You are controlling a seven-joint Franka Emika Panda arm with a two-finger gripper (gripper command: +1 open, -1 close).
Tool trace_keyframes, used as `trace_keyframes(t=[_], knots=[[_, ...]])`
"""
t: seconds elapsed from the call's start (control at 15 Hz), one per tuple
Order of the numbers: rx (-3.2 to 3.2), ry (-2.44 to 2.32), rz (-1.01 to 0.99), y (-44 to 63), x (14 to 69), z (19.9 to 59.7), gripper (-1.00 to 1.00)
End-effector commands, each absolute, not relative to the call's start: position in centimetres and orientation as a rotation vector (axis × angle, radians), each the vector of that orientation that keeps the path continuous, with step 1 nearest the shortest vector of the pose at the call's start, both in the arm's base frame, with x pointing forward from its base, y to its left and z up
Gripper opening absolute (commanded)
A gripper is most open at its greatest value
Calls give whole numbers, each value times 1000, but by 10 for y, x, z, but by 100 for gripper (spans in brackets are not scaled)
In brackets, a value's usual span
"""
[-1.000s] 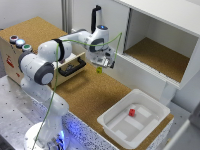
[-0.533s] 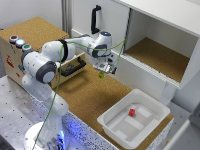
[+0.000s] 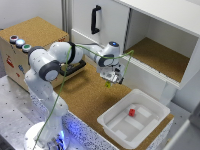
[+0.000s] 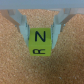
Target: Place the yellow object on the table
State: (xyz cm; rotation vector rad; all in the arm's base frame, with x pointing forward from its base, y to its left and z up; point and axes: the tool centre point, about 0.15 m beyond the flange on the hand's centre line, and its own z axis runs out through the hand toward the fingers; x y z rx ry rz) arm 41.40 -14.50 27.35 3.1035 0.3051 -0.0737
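The claw is closed on the yellow object. In the wrist view, one finger presses on one side of the little piece and the other finger presses on the other side. The piece is yellow-green and has black letters on its face. Under it is the brown, speckled table. The wrist view does not show if the piece touches the table or hangs above it.

In the exterior view, the white arm reaches out over the table, and the claw points down. The yellow object is a tiny spot at the tips of the claw, well above the brown top. It is between the white cabinet and the white tray, near the tray's far corner. A small red cube sits inside the tray, well apart from the yellow piece. A thin green cable loops past the claw
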Motion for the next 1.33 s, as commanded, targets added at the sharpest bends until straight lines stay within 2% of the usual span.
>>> trace_keyframes(t=[0.0, 0.2, 0.6, 0.67, 0.87, 1.27], knots=[[3052, 153, -166, -135, 425, 223, -100], [3110, 79, -131, -133, 425, 206, -100], [3139, 54, -154, -132, 434, 209, -100], [3141, 25, -159, -131, 432, 211, 100], [3146, -2, -56, -123, 421, 238, 100], [3082, 53, 121, -99, 421, 331, 100]])
